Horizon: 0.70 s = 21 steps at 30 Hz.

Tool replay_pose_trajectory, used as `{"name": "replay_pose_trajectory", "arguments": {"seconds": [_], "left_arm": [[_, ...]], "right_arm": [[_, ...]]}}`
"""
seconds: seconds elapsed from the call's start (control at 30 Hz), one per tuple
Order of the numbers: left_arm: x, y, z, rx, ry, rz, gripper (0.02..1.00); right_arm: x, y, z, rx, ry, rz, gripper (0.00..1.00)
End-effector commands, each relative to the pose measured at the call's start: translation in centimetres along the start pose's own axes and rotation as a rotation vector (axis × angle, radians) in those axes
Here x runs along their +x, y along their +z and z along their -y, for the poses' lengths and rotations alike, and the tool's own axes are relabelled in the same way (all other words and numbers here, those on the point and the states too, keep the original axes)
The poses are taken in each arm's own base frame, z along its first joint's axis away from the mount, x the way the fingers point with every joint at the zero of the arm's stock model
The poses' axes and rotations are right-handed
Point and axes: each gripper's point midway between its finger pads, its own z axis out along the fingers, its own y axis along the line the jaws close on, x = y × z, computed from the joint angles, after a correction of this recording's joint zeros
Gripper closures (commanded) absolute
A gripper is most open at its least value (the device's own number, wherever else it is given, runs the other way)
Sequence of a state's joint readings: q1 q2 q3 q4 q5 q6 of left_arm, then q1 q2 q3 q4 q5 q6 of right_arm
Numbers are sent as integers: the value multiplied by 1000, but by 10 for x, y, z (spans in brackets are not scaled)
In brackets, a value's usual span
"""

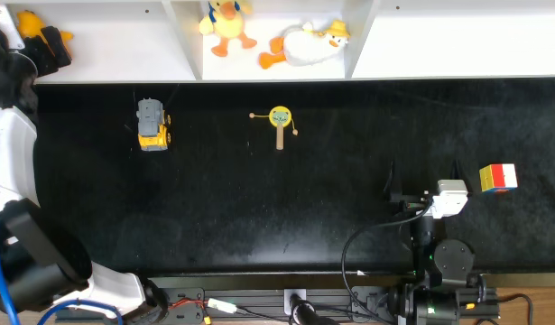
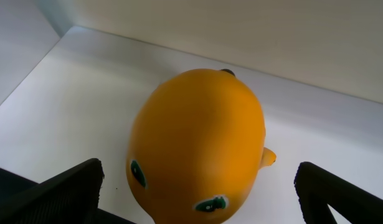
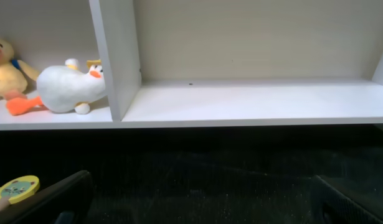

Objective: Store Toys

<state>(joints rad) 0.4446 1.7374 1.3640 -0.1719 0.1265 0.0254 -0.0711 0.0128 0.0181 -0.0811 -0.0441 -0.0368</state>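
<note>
An orange round toy (image 2: 197,137) with green eyes lies on the white floor of the shelf's left compartment (image 1: 106,41). My left gripper (image 2: 198,167) is open around it, a finger on each side with a gap to the toy; from above the gripper (image 1: 47,45) sits just beside the toy (image 1: 29,23). On the black table lie a yellow and grey toy truck (image 1: 152,124), a yellow rattle drum (image 1: 280,122) and a coloured cube (image 1: 498,178). My right gripper (image 3: 202,180) is open and holds nothing, well above the table, right of the middle.
A yellow duck plush (image 1: 227,23) and a white goose plush (image 1: 309,43) occupy the middle compartment. The right compartment (image 3: 253,99) has a bare floor. White dividers (image 3: 116,56) separate the compartments. Cables run along the table's front edge.
</note>
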Motion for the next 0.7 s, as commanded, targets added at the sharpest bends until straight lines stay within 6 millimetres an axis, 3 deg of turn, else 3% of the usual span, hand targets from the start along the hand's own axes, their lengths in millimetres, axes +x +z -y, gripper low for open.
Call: {"name": "replay_pose_trajectory", "arguments": {"seconds": [0.03, 0.4, 0.7], "left_arm": [[-27, -18, 7, 15, 14, 65, 20], [-35, -62, -1, -66, 65, 46, 20], [-23, -108, 2, -70, 81, -28, 20]], "right_arm": [[4, 0, 1, 6, 7, -1, 3], [4, 0, 1, 6, 7, -1, 7], [4, 0, 1, 6, 7, -1, 5]]}}
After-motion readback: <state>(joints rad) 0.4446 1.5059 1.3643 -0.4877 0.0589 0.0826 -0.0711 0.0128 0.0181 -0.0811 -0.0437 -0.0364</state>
